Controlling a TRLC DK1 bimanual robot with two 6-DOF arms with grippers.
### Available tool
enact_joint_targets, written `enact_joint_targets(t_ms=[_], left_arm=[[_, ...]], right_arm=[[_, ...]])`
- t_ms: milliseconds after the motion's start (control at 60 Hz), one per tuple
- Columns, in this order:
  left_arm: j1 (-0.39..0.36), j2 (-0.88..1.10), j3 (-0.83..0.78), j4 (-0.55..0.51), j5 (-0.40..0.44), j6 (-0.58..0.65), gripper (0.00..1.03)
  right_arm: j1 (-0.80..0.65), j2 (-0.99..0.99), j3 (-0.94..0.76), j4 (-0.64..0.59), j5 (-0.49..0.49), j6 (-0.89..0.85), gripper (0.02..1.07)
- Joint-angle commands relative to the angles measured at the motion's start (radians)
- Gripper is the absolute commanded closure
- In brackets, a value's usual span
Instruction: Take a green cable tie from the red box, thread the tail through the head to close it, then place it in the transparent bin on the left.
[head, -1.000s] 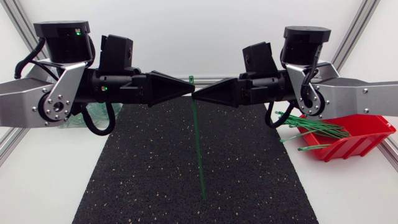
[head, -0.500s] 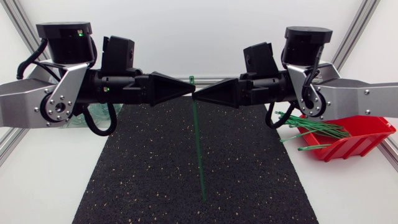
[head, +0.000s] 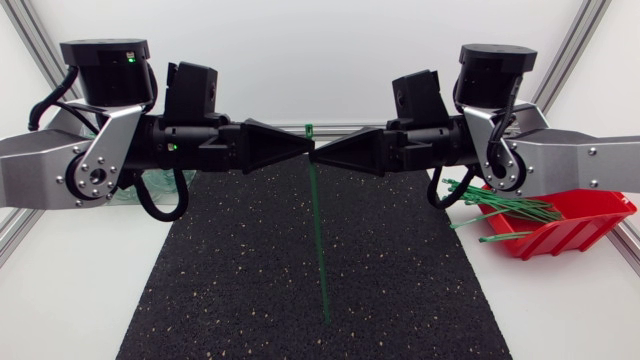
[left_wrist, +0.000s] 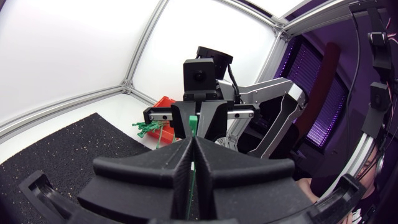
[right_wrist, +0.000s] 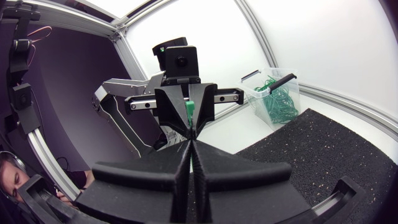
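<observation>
A green cable tie (head: 318, 230) hangs straight down over the black mat, its head (head: 309, 129) uppermost and its tail ending just above the mat. My left gripper (head: 303, 150) and right gripper (head: 319, 157) meet tip to tip just below the head, both shut on the strap. In the left wrist view the strap (left_wrist: 189, 180) runs in the seam of the left gripper (left_wrist: 193, 144), with the head (left_wrist: 193, 121) before the right one. The right wrist view shows the head (right_wrist: 189, 112) above its gripper (right_wrist: 191, 142). The red box (head: 575, 228) holds several green ties.
The transparent bin (right_wrist: 277, 96), with green ties inside, stands off the mat's left far corner, mostly hidden behind my left arm in the head view (head: 152, 184). The black mat (head: 250, 280) covers the table's middle. Some ties stick out over the red box's left rim (head: 480, 218).
The left gripper's fingers have come together onto the strap below the head. The right gripper and the tie have stayed in place.
</observation>
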Motion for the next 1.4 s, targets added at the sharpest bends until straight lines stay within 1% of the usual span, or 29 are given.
enact_joint_targets(t_ms=[0,83,167,250,267,283,300,317,333,350,517,667,750,817,850,917,950,1000,1050,1083,1133,1183,1233,1300,1383], left_arm=[[-0.008,-0.012,-0.026,0.004,0.004,-0.020,0.99],[0.009,-0.018,-0.026,0.002,0.004,-0.020,0.99],[0.038,-0.021,-0.014,-0.010,0.004,-0.020,0.99],[0.059,-0.026,-0.003,-0.027,0.008,-0.020,0.99],[0.063,-0.024,0.000,-0.034,0.010,-0.019,0.99],[0.064,-0.024,0.002,-0.038,0.013,-0.019,0.99],[0.067,-0.024,0.003,-0.041,0.014,-0.020,0.99],[0.069,-0.026,0.006,-0.045,0.016,-0.019,0.99],[0.070,-0.027,0.008,-0.048,0.017,-0.019,0.99],[0.073,-0.030,0.008,-0.050,0.023,-0.017,0.99],[0.086,-0.044,0.020,-0.065,0.054,-0.017,0.99],[0.087,-0.049,0.020,-0.077,0.060,-0.011,0.99],[0.086,-0.058,0.015,-0.085,0.060,-0.005,0.99],[0.086,-0.064,0.015,-0.100,0.059,0.004,0.99],[0.086,-0.067,0.015,-0.117,0.059,0.024,0.99],[0.084,-0.067,0.019,-0.146,0.054,0.052,0.99],[0.084,-0.067,0.020,-0.166,0.047,0.069,0.99],[0.082,-0.069,0.031,-0.206,0.031,0.104,0.99],[0.079,-0.067,0.043,-0.246,0.005,0.136,0.99],[0.076,-0.066,0.054,-0.274,-0.010,0.147,0.99],[0.075,-0.060,0.071,-0.298,-0.026,0.153,1.00],[0.067,-0.060,0.084,-0.318,-0.042,0.153,1.00],[0.063,-0.056,0.107,-0.344,-0.047,0.153,1.00],[0.058,-0.056,0.146,-0.377,-0.075,0.153,1.00],[0.058,-0.038,0.204,-0.443,-0.075,0.153,1.00]], right_arm=[[0.026,-0.020,-0.028,0.012,-0.019,0.018,0.95],[0.018,-0.023,-0.030,0.012,-0.026,0.015,0.87],[-0.009,-0.025,-0.033,0.009,-0.030,-0.014,0.74],[-0.034,-0.025,-0.036,0.000,-0.033,-0.059,0.63],[-0.035,-0.026,-0.037,0.000,-0.034,-0.073,0.56],[-0.037,-0.026,-0.039,0.000,-0.036,-0.084,0.43],[-0.042,-0.028,-0.040,-0.002,-0.042,-0.093,0.23],[-0.046,-0.028,-0.042,-0.003,-0.049,-0.102,0.05],[-0.046,-0.028,-0.043,-0.003,-0.053,-0.108,0.02],[-0.048,-0.031,-0.046,-0.003,-0.057,-0.113,0.06],[-0.066,-0.055,-0.083,-0.005,-0.060,-0.194,0.06],[-0.088,-0.060,-0.103,-0.017,0.009,-0.315,0.06],[-0.098,-0.037,-0.096,-0.059,0.090,-0.447,0.06],[-0.101,-0.014,-0.077,-0.154,0.161,-0.587,0.06],[-0.101,0.006,-0.065,-0.204,0.188,-0.656,0.06],[-0.103,0.033,-0.059,-0.230,0.219,-0.731,0.06],[-0.098,0.043,-0.060,-0.246,0.247,-0.785,0.06],[-0.092,0.055,-0.054,-0.309,0.297,-0.886,0.06],[-0.094,0.069,-0.039,-0.372,0.319,-0.953,0.06],[-0.092,0.075,-0.031,-0.402,0.372,-0.993,0.06],[-0.092,0.081,-0.025,-0.408,0.426,-1.005,0.06],[-0.098,0.079,-0.026,-0.411,0.451,-1.021,0.06],[-0.097,0.073,-0.028,-0.411,0.520,-1.027,0.06],[-0.092,0.041,-0.043,-0.408,0.573,-1.045,0.06],[-0.083,-0.025,-0.092,-0.361,0.629,-1.079,0.06]])
